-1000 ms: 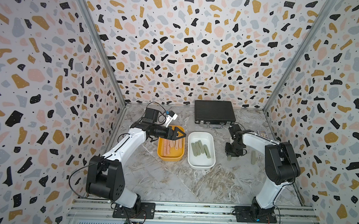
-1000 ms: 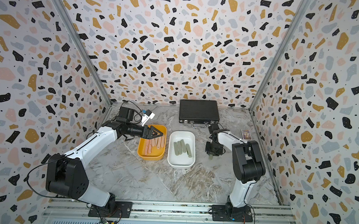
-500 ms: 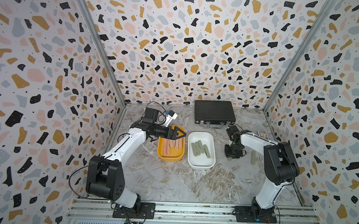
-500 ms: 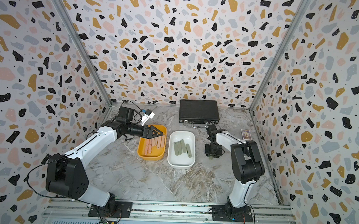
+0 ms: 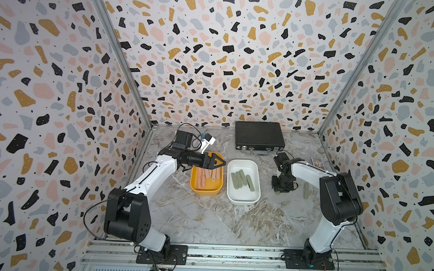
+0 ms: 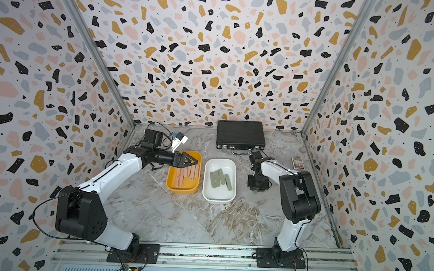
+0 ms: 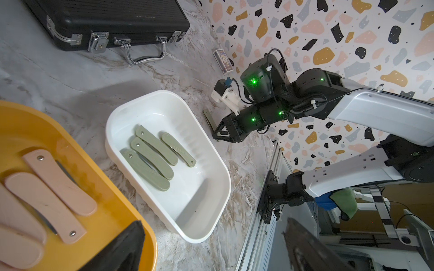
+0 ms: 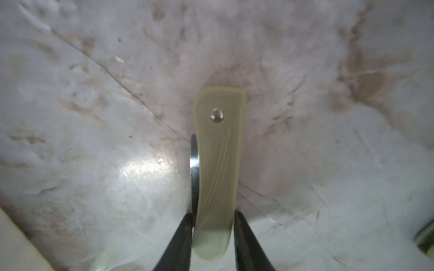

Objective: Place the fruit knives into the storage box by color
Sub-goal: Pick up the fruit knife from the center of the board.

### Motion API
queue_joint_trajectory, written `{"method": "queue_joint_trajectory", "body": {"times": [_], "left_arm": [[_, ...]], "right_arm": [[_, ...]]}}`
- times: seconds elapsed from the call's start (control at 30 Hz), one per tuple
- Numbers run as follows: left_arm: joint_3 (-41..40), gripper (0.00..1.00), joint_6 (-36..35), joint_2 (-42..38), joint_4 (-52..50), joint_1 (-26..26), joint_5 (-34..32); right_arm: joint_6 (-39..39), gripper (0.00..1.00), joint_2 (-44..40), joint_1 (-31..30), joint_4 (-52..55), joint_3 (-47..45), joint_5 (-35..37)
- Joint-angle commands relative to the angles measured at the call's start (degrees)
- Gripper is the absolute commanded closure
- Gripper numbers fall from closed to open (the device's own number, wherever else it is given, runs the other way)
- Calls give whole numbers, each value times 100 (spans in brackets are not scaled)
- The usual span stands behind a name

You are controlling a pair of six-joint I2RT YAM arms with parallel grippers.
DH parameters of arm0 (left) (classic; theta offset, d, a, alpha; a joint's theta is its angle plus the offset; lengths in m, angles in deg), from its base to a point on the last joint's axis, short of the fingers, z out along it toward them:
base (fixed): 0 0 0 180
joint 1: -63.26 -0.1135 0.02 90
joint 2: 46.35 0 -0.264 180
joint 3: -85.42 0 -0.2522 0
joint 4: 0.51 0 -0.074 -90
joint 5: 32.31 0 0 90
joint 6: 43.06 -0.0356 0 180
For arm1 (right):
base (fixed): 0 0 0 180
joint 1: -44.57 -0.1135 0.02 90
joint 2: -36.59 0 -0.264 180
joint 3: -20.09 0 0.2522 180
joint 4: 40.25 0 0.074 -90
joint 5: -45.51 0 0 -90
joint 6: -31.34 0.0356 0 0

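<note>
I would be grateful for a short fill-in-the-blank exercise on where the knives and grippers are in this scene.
1. The white tub holds ____ green knives.
2. The knives in the yellow tub are all ____.
3. The loose knife that the right gripper grips is ____.
4. The left gripper hangs over the yellow tub with its jaws ____.

Missing words: four; pink; green; open.

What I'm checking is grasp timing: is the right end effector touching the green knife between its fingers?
Touching. In the right wrist view, the right end effector grips the green knife, fingers against both long edges.
</note>
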Motion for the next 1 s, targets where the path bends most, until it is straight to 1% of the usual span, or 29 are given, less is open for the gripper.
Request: {"method": "queue_joint_trajectory", "body": {"times": [0.0, 0.3, 0.7, 0.97], "left_arm": [[-72, 6, 4, -5, 185, 38, 84], [-84, 6, -18, 5, 193, 88, 48], [-75, 6, -13, 20, 192, 95, 40], [-12, 6, -114, -59, 89, 96, -64]], "right_arm": [[-34, 72, -97, -35, 152, -172, -8], [-107, 79, -246, -36, 285, -77, -84], [-135, 79, -620, -204, 769, 442, -104], [-116, 78, -653, -631, 1208, 1169, -37]]}}
